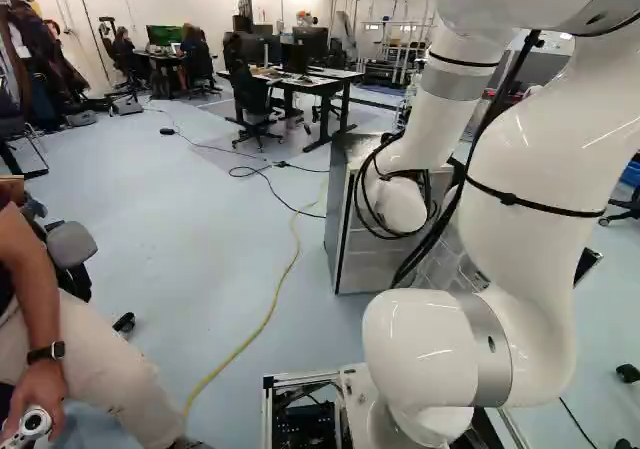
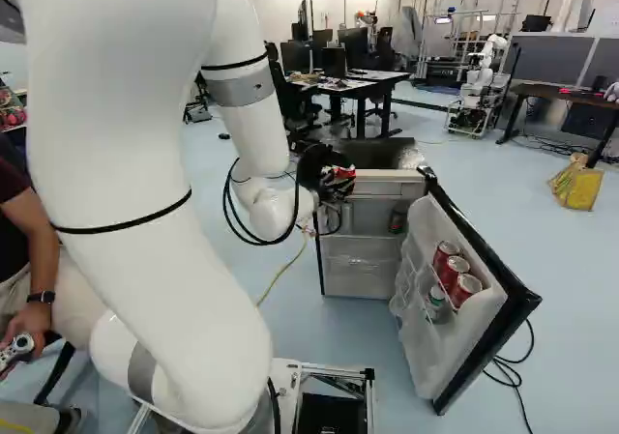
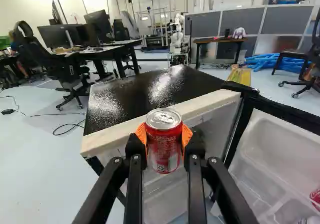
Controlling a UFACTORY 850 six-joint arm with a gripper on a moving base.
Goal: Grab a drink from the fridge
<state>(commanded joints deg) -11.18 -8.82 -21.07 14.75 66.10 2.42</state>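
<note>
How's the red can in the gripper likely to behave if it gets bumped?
The red can, smooth and rounded, might twist or slip between the orange pads if knocked. Its metal wall could dent under a hard squeeze. On its side it would probably roll, being a cylinder.

No word or number can be read for certain. The upright red can point(image 3: 163, 146) carries pale print around its side, with a small square mark near its base, all too small to read; the three red cans point(image 2: 453, 273) in the fridge door point(image 2: 484, 323) show pale markings, likewise illegible.
</note>
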